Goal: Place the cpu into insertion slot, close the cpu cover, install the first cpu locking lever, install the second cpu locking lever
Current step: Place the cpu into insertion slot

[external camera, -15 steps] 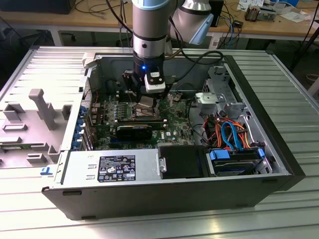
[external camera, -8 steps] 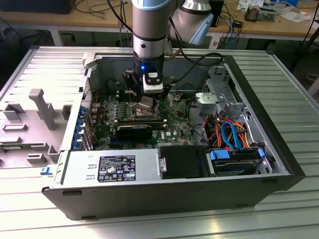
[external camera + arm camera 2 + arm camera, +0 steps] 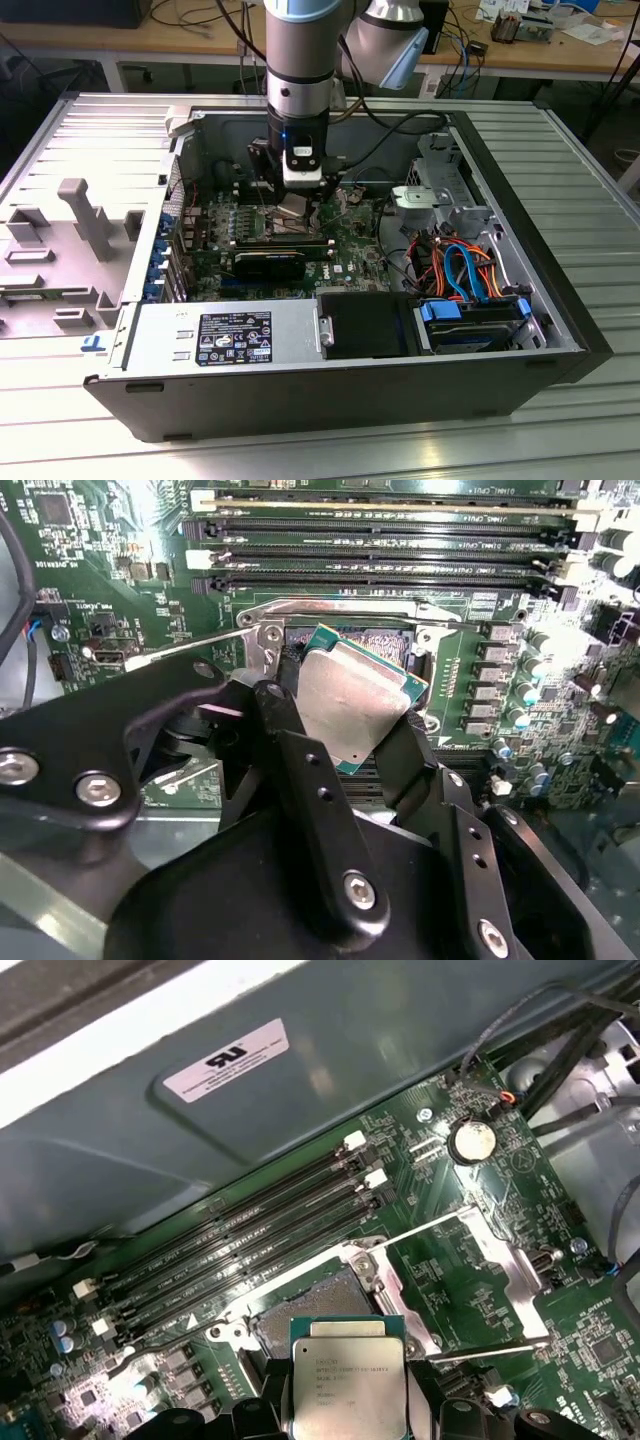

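Step 1 of 4 in hand: getting the cpu point(image 3: 358, 695) into the insertion slot point(image 3: 372, 638). The gripper point(image 3: 345, 720) is clenched on the chip, one finger point(image 3: 290, 755) on each of two opposite edges, metal top up. The chip hangs just over the slot and isn't seated. In the second wrist view its edges look skewed vs the slot rim, so prob turned or tilted a bit. The cpu cover point(image 3: 520, 1285) is swung open and lies off to one side of the slot, w/ green board showing through its window. A lever rod point(image 3: 490, 1348) sticks out beside the cover, unlatched. So steps 2-4 not done.

My read of what this step needs: square the chip's corners w/ the rim, get it level, set it down w/o any sideways push, since the contacts underneath would likely bend easily. Can't tell from here whether the corner mark lines up.

Counts: 1 cpu, 1 slot, 1 cover, 1 gripper w/ 2 fingers. Lever rods: 1 clear in the first wrist view. There's also a thin rod point(image 3: 190, 650) in the second wrist view, can't tell if it's the same one or the 2nd. Long memory slots point(image 3: 250, 1225) beside the socket: 8. 1 coin battery point(image 3: 472, 1142). All inside 1 open computer case point(image 3: 300, 395) lying on the table point(image 3: 560, 430)
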You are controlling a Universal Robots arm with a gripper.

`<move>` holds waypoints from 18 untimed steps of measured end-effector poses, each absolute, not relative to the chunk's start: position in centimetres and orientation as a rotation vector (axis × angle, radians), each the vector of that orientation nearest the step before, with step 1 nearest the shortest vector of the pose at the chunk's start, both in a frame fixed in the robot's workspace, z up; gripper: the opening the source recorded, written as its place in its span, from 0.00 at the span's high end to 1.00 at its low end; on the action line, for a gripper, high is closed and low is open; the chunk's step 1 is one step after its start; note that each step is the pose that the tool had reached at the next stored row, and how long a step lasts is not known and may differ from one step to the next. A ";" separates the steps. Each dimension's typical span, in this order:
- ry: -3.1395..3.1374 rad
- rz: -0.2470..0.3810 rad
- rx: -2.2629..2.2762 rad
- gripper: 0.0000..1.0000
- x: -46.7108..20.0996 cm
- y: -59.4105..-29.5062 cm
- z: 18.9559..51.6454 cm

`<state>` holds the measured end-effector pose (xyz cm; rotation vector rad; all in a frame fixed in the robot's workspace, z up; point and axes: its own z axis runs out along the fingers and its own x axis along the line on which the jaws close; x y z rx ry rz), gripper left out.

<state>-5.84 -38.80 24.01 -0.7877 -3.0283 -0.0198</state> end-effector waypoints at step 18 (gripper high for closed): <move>-2.963 -0.021 -1.008 0.46 -5.8 -38.8 23.8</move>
